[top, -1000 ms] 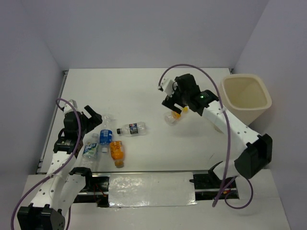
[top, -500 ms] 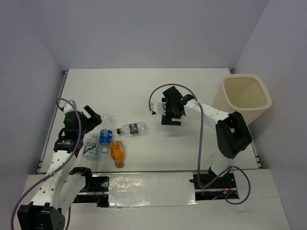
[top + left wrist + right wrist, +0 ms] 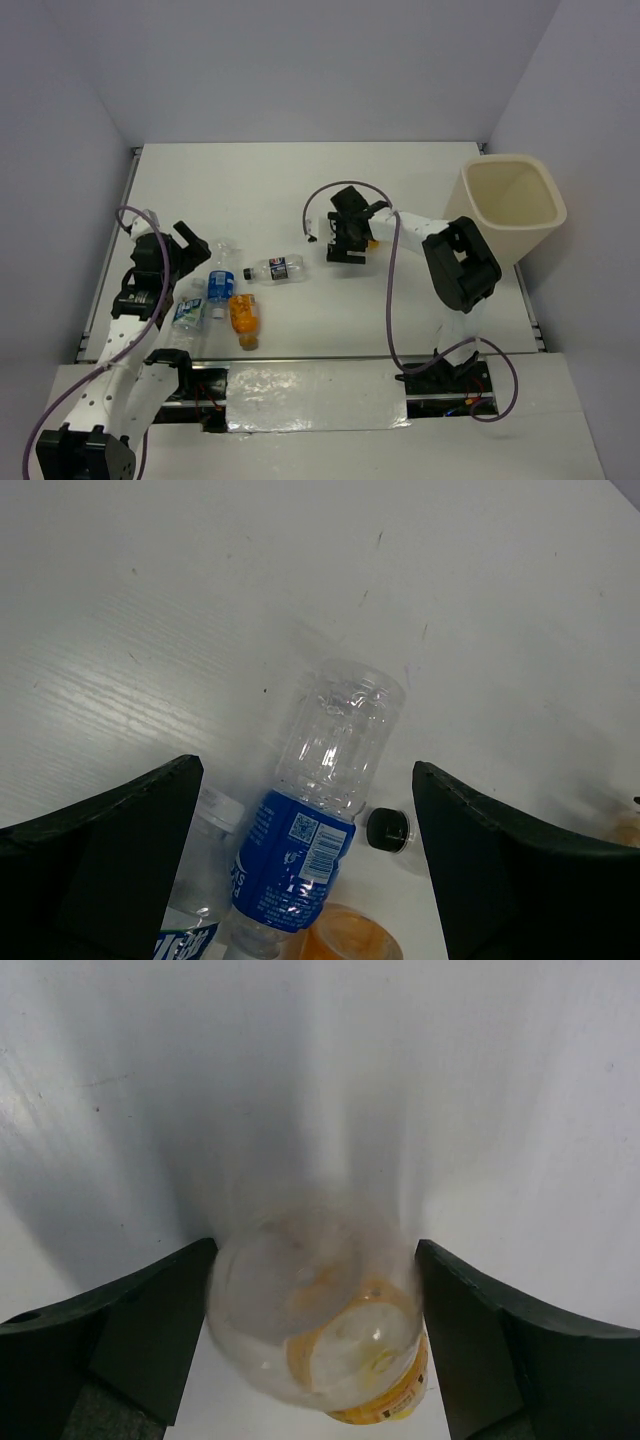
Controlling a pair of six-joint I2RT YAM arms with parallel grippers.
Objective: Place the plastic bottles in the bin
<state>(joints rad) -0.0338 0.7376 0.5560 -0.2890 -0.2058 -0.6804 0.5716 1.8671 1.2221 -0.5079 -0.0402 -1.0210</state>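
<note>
A clear bottle with a yellow-orange label [image 3: 320, 1330] lies between the fingers of my right gripper [image 3: 315, 1245], blurred. The jaws stand open on either side of it, close against it. In the top view the right gripper [image 3: 345, 243] is low at mid-table and covers most of that bottle. My left gripper [image 3: 305, 763] is open above a blue-labelled clear bottle [image 3: 320, 810]. The left gripper [image 3: 190, 245] hangs at the table's left. Beside it lie a dark-labelled bottle [image 3: 275, 268], an orange bottle [image 3: 243, 315] and another clear bottle [image 3: 185, 315]. The cream bin [image 3: 510, 205] stands at the right edge.
The bin rises well above the table at the far right. The right arm's purple cable [image 3: 330, 195] loops over the middle of the table. A black bottle cap [image 3: 387, 828] shows next to the blue-labelled bottle.
My right gripper has moved left and down from beside the orange-labelled bottle to straddle it, and its jaws have narrowed a little. The left arm and the bottles near it have not moved.
</note>
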